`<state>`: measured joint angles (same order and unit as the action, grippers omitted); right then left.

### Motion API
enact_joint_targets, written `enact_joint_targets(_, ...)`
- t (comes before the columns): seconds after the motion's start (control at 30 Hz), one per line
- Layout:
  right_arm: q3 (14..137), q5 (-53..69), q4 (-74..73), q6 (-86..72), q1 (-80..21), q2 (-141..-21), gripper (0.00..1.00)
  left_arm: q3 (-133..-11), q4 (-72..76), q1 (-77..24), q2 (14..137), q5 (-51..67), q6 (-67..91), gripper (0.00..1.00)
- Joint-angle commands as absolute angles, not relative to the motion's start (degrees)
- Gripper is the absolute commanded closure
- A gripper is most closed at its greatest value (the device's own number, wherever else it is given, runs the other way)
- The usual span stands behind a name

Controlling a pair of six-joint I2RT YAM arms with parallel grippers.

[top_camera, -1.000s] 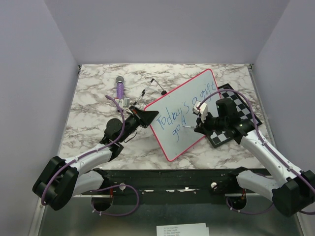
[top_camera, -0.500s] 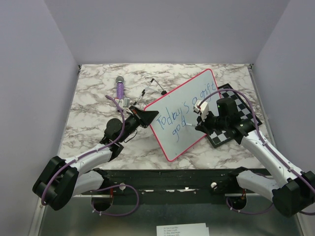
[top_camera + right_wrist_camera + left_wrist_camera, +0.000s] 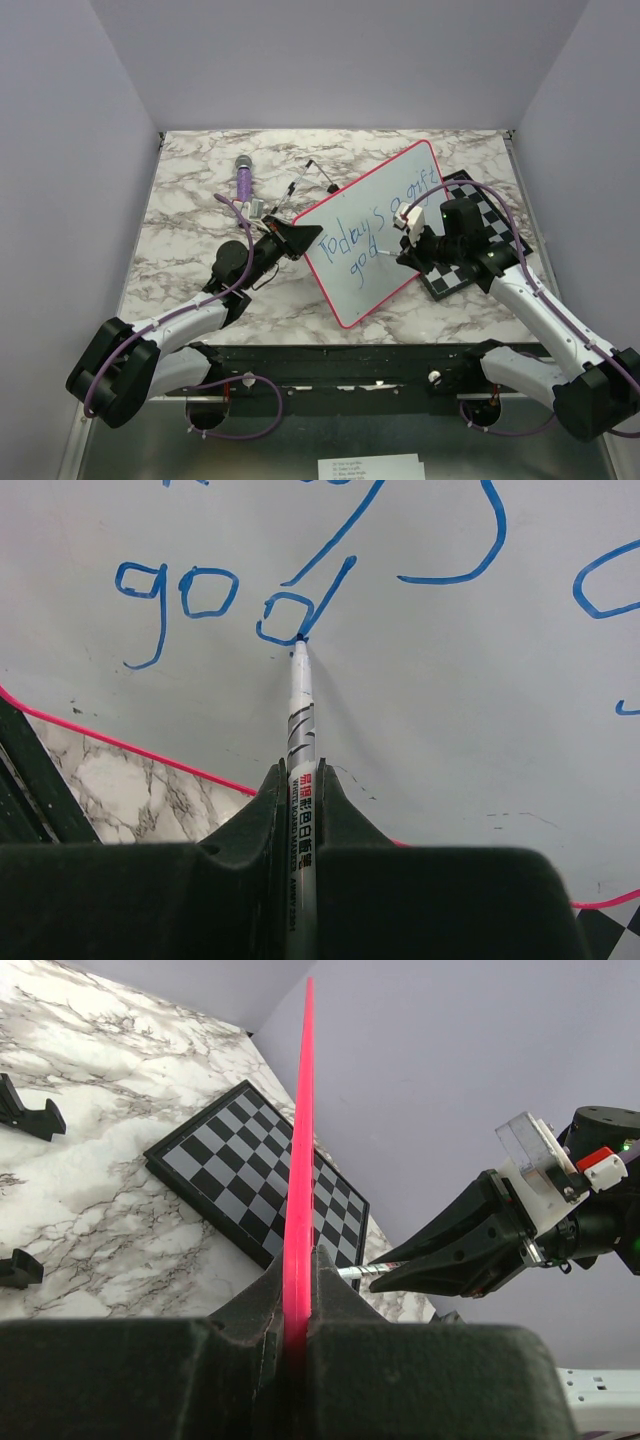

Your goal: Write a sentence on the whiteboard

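The whiteboard (image 3: 380,225) with a pink-red rim lies tilted in the middle of the table. My left gripper (image 3: 297,237) is shut on the whiteboard's left edge; in the left wrist view the rim (image 3: 300,1160) runs up between the jaws. The blue sentence (image 3: 375,220) reads "Today's a gift" with "god" (image 3: 215,600) beneath. My right gripper (image 3: 405,255) is shut on a white marker (image 3: 300,730), whose tip touches the board at the bottom of the "d". The marker (image 3: 375,1271) also shows in the left wrist view.
A black-and-white chessboard (image 3: 490,235) lies under my right arm, right of the whiteboard. A purple microphone (image 3: 243,178) and thin black stand pieces (image 3: 310,172) lie at the back of the marble table. Small black feet (image 3: 25,1110) sit on the table.
The "d" of "god" has been drawn in full; the right gripper with the marker has shifted slightly. The left arm has not moved.
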<state>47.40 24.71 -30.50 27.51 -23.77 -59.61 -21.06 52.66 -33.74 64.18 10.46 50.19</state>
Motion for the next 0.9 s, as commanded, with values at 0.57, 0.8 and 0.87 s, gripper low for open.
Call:
enact_joint_targets(0.57,45.9,17.9,-31.6,28.7,-23.5,-57.3,0.99,-21.3,60.1,-33.9,62.1,10.0,50.4,1.0)
enact_joint_targets(0.8,50.0,21.8,-32.4,28.7,-22.8,-53.6,1.0,-21.3,59.6,-33.9,61.3,10.1,50.2,1.0)
enact_joint_targets(0.87,50.2,26.9,-32.5,29.0,-22.8,-50.9,1.0,-21.3,59.5,-33.9,61.2,10.1,50.1,1.0)
